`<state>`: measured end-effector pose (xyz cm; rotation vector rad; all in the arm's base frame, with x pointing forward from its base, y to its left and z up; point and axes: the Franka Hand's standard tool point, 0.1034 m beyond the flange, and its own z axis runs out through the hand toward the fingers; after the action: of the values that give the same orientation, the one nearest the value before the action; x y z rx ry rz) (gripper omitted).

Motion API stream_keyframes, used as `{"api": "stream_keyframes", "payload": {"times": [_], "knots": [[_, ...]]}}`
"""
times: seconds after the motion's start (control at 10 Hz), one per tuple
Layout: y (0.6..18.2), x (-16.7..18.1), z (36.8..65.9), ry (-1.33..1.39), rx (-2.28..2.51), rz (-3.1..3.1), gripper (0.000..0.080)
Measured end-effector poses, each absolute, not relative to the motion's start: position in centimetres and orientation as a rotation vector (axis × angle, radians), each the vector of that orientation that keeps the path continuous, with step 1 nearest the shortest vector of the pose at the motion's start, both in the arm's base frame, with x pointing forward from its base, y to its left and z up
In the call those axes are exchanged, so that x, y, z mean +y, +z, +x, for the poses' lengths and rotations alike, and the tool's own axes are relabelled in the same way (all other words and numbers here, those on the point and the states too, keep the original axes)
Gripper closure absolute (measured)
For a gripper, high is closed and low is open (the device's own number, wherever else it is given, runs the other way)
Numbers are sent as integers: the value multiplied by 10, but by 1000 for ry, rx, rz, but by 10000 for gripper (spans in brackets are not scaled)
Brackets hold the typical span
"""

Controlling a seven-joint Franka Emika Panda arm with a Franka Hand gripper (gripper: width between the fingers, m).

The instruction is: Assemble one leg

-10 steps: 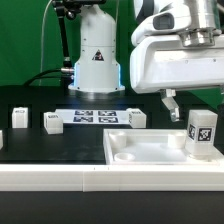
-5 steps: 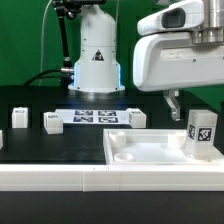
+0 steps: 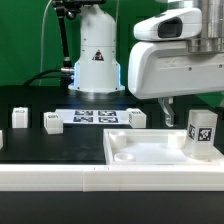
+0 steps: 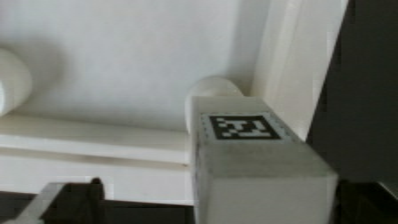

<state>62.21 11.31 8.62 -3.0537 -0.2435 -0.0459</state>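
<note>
On the near large flat white panel with recessed corners, at the exterior view's right, the small white plastic tagged leg stands upright and free, while the two-finger gripper hangs just above, jaws spread, gripping nothing.

The place is a robotics lab. In the exterior view, a plain green backdrop fills the upper left of the frame behind a black table. A white robot base stands at upper centre. The marker board at mid-frame and the leg at right carry printed black-and-white square tags.
</note>
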Motion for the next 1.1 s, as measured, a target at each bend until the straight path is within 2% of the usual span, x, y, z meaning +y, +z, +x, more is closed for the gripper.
{"api": "stream_keyframes", "payload": {"times": [0.1, 0.2, 0.3, 0.4, 0.8, 1.1], "knots": [[86, 113, 622, -46, -245, -3054, 275], [86, 113, 622, -46, -244, -3054, 275], [86, 113, 622, -46, -244, -3054, 411], [86, 113, 622, -46, -244, -3054, 508], [86, 113, 622, -44, -216, -3055, 508], [85, 117, 621, -26, 269, -3050, 508]]}}
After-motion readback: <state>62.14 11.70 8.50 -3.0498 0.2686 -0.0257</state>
